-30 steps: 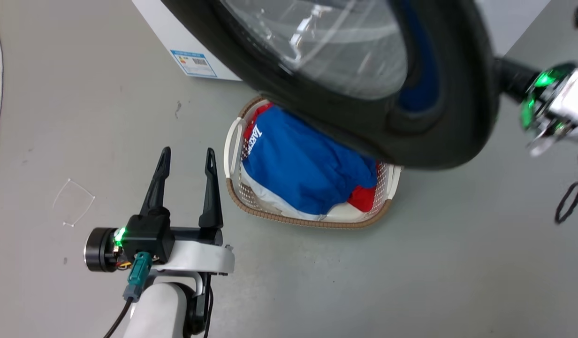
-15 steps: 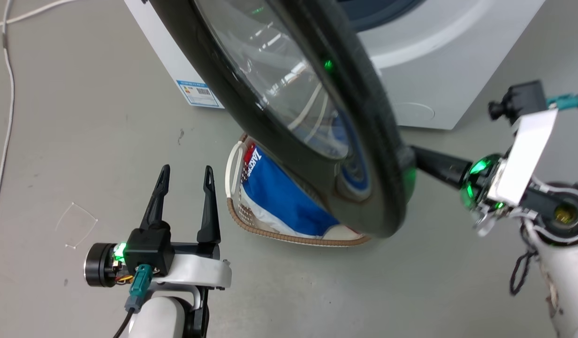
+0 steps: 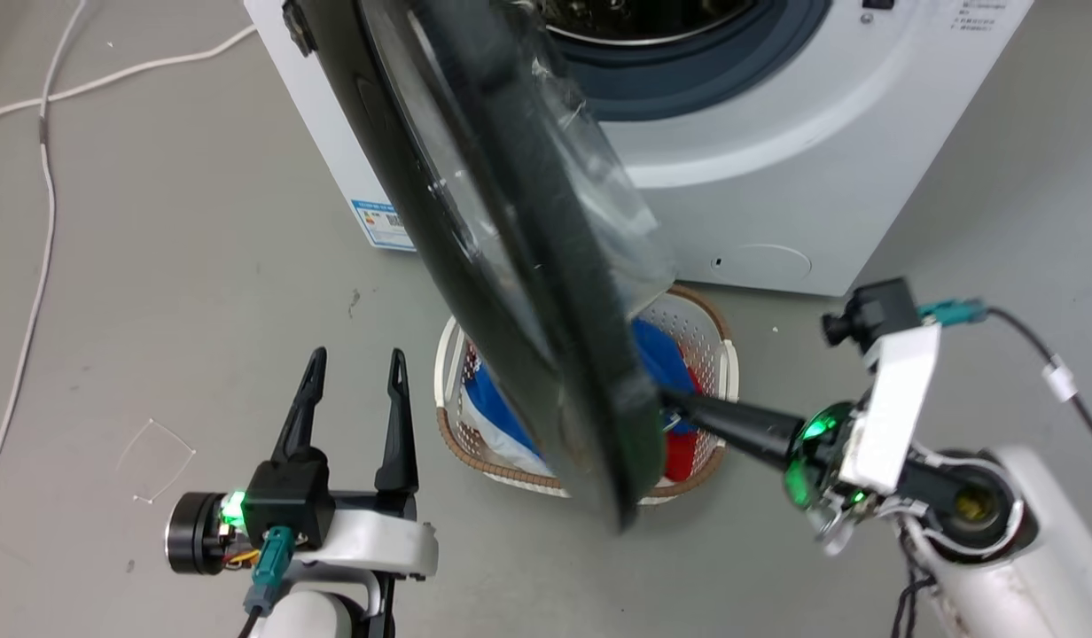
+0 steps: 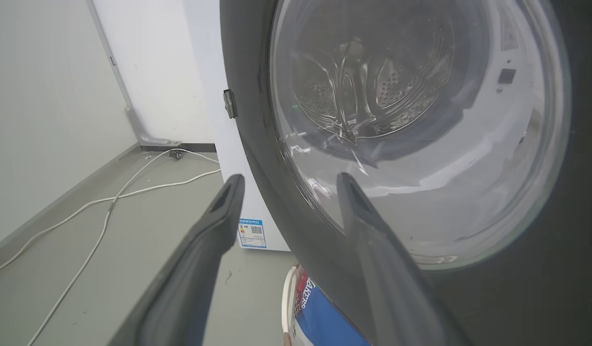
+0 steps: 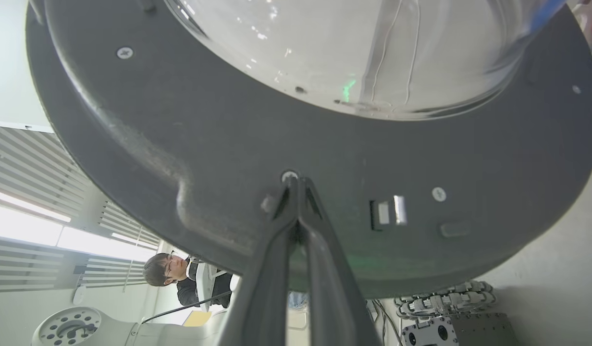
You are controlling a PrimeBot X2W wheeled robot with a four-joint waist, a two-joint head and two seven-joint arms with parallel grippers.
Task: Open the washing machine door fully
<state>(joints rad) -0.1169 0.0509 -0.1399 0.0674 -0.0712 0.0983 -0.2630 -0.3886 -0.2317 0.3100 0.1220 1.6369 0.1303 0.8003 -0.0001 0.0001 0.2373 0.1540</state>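
Observation:
The washing machine door (image 3: 510, 266) stands nearly edge-on to the head view, swung away from the white washing machine (image 3: 776, 177), whose steel drum (image 3: 635, 18) lies exposed. My right gripper (image 3: 674, 406) is shut with nothing between its fingers. Its tips (image 5: 292, 185) press on the dark inner face of the door (image 5: 204, 144), just below the glass bowl (image 5: 349, 48). My left gripper (image 3: 351, 363) is open well above the floor, left of the door. In the left wrist view that gripper (image 4: 289, 180) points at the door's outer face (image 4: 421, 144) without touching it.
A white laundry basket (image 3: 719, 354) of blue and red clothes sits on the floor under the door's lower edge. A white cable (image 3: 41, 221) runs along the floor at the left. A blue label (image 3: 382, 223) marks the machine's corner. A person (image 5: 176, 276) sits beyond the door.
The door has swung further out, from showing its glass face to nearly edge-on. My right gripper has followed it leftward, from the rim to the inner face. The head camera shifted; the left gripper moved a little.

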